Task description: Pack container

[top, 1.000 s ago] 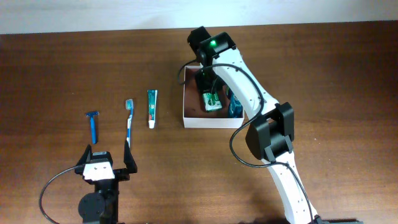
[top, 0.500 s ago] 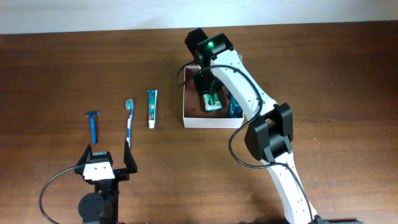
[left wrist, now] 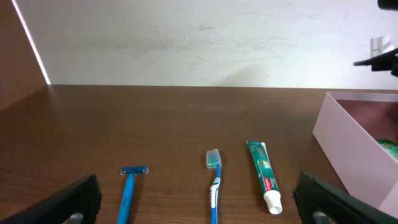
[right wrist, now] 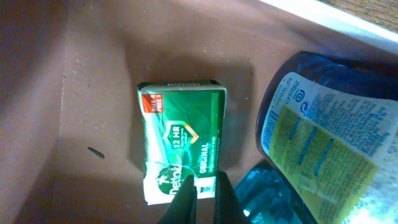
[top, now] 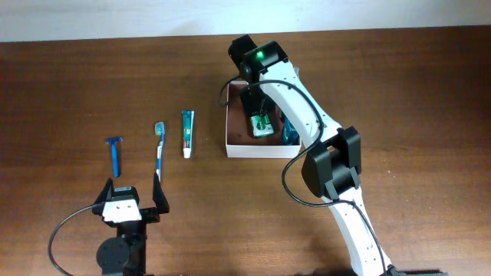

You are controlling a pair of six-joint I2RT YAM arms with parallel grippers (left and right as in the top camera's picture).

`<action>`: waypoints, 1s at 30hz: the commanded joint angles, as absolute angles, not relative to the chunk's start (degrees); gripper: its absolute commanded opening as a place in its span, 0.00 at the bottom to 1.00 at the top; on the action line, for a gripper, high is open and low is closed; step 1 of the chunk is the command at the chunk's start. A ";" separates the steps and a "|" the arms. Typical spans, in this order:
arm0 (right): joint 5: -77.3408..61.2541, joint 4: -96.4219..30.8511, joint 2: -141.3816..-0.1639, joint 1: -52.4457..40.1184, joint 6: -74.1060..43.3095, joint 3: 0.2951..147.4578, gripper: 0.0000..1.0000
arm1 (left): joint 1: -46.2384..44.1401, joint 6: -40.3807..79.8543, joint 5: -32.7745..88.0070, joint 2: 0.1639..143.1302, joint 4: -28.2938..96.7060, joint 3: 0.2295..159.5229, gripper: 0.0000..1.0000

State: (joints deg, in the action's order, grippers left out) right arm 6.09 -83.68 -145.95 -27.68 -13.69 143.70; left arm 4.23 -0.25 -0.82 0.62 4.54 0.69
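The container (top: 253, 151) is a square white-walled box with a reddish-brown inside; its wall also shows in the left wrist view (left wrist: 339, 140). Inside lie a green soap box (top: 261, 124) (right wrist: 180, 140) and a dark blue bottle (top: 290, 130) (right wrist: 323, 137). My right gripper (right wrist: 204, 199) hangs just above the soap's near end, its fingers close together and holding nothing; the arm hides it from overhead. A toothpaste tube (top: 187, 133) (left wrist: 263, 174), a toothbrush (top: 159, 149) (left wrist: 214, 183) and a blue razor (top: 115, 153) (left wrist: 129, 190) lie left of the container. My left gripper (top: 133, 192) (left wrist: 198, 196) is open and empty.
The right arm (top: 307, 115) reaches across the container's right half from the front. The brown table ends at a white wall (left wrist: 199, 37) at the back.
The right wrist has shifted slightly left over the container. The soap, the bottle and the left arm have not moved.
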 commanded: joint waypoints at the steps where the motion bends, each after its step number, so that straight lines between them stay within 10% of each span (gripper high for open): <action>1: 7.18 -83.99 -147.68 -27.42 -13.69 144.55 0.04 | 4.01 -0.93 -0.19 0.30 4.78 0.54 0.99; 30: 8.23 -83.99 -149.86 -28.18 -12.23 144.53 0.04 | 4.01 -0.93 -0.19 0.30 4.78 0.54 0.99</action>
State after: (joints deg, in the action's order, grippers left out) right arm 6.90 -83.79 -148.94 -27.81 -12.82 143.70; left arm 4.23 -0.25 -0.80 0.62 4.54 0.69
